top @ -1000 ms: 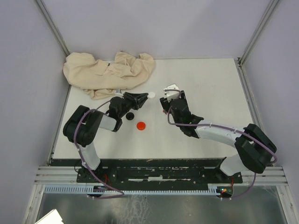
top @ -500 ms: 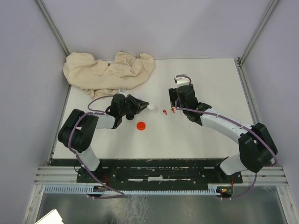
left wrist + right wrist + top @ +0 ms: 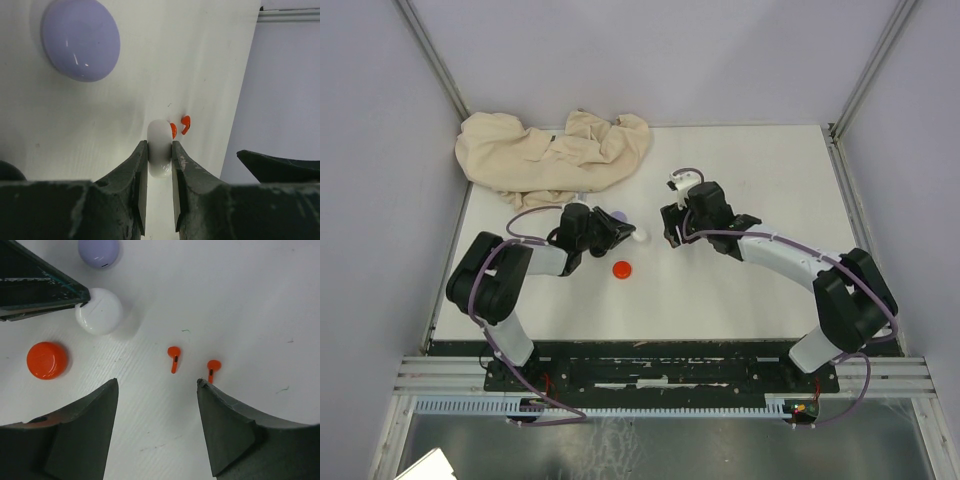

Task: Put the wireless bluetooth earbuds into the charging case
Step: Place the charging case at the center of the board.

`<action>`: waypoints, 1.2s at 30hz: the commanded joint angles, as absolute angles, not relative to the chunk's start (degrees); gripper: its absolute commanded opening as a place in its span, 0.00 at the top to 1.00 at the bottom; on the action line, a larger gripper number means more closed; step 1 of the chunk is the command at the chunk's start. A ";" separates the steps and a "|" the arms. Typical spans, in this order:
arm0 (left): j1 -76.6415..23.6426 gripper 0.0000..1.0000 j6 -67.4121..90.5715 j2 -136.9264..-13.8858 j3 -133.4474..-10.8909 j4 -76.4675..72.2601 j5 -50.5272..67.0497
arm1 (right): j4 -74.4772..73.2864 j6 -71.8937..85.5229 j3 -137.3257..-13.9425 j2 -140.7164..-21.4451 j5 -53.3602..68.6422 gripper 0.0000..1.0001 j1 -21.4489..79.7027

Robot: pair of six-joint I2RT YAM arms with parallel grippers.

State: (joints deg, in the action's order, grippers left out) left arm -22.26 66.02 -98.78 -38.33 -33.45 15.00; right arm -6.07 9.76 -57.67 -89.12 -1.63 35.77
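Note:
Two red earbuds [image 3: 173,358] [image 3: 212,369] lie on the white table, just ahead of my right gripper [image 3: 157,385], which hangs open over them; its right fingertip [image 3: 205,390] is almost at the stem of the right-hand one. In the top view that gripper [image 3: 674,234] hides them. My left gripper [image 3: 160,150] is shut on a white round charging case [image 3: 160,152], held on edge between its fingers a short way left of the earbuds [image 3: 185,124]. The same case [image 3: 640,236] shows at the left gripper's tip from above.
A purple round case [image 3: 618,215] lies behind the left gripper and a red round case [image 3: 622,269] in front of it. A crumpled beige cloth [image 3: 555,155] covers the table's back left corner. Frame posts stand at the back corners.
The right gripper drew back, uncovering the two red earbuds, then came forward and left over them again. The left gripper carried the white case toward the front, uncovering the purple case.

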 commanded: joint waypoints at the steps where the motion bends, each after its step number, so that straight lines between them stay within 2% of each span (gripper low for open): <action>1: -22.46 0.97 62.38 -99.74 -40.00 -34.12 13.08 | -4.35 8.39 -60.44 -90.79 7.62 0.28 37.49; 12: -22.45 0.97 60.73 -100.43 -40.07 -33.27 11.59 | 0.31 5.51 -60.42 -95.44 9.56 0.28 43.67; 26: -22.46 0.95 58.83 -101.24 -40.58 -31.13 11.89 | 0.84 5.32 -61.80 -98.75 9.99 0.28 46.19; 29: -22.49 0.90 58.67 -101.35 -40.87 -30.74 12.26 | 0.50 5.04 -62.20 -99.54 10.97 0.28 46.61; 33: -22.48 0.73 58.39 -100.96 -40.94 -29.80 12.13 | -0.63 4.12 -63.20 -100.76 10.96 0.26 47.47; 36: -22.48 0.66 58.19 -100.60 -41.17 -29.15 12.30 | -0.64 4.00 -63.41 -101.20 10.65 0.26 47.81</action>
